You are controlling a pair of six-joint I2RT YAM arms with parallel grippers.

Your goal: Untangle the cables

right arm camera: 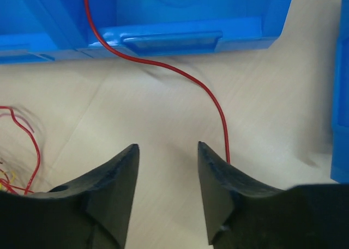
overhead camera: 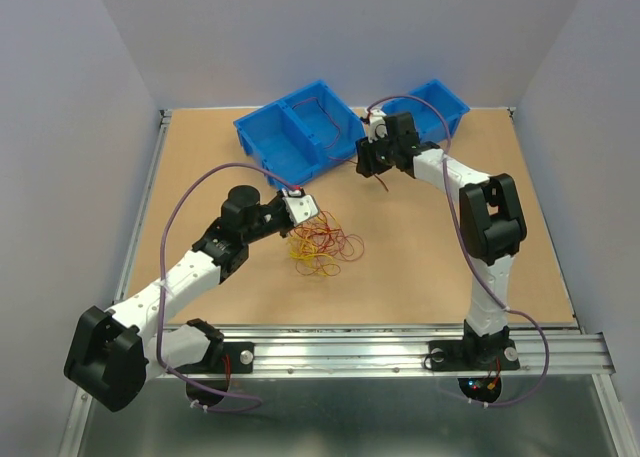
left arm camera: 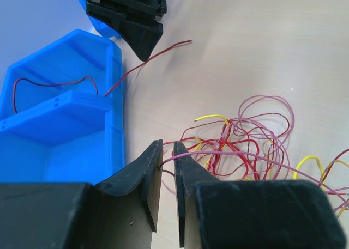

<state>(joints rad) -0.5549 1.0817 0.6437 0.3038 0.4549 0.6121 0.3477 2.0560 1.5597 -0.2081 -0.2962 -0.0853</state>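
Observation:
The cables point(overhead camera: 322, 245) lie as a loose red, yellow and orange tangle point(left arm camera: 245, 145) on the table. My left gripper point(overhead camera: 300, 205) sits at the tangle's upper left edge. Its jaws point(left arm camera: 168, 148) stand a narrow gap apart, with one pink-red strand point(left arm camera: 229, 161) running over the right finger and hooking into the gap. My right gripper point(overhead camera: 378, 172) hovers in front of the blue bin, open point(right arm camera: 166, 148), with nothing between its fingers. A single red cable point(right arm camera: 212, 96) runs from inside the bin over its wall and down past the outside of my right finger.
A divided blue bin point(overhead camera: 290, 127) stands at the back centre, its wall point(right arm camera: 180, 36) just ahead of my right gripper. A dark red wire point(left arm camera: 54, 84) lies inside it. A second blue bin point(overhead camera: 440, 102) stands at the back right.

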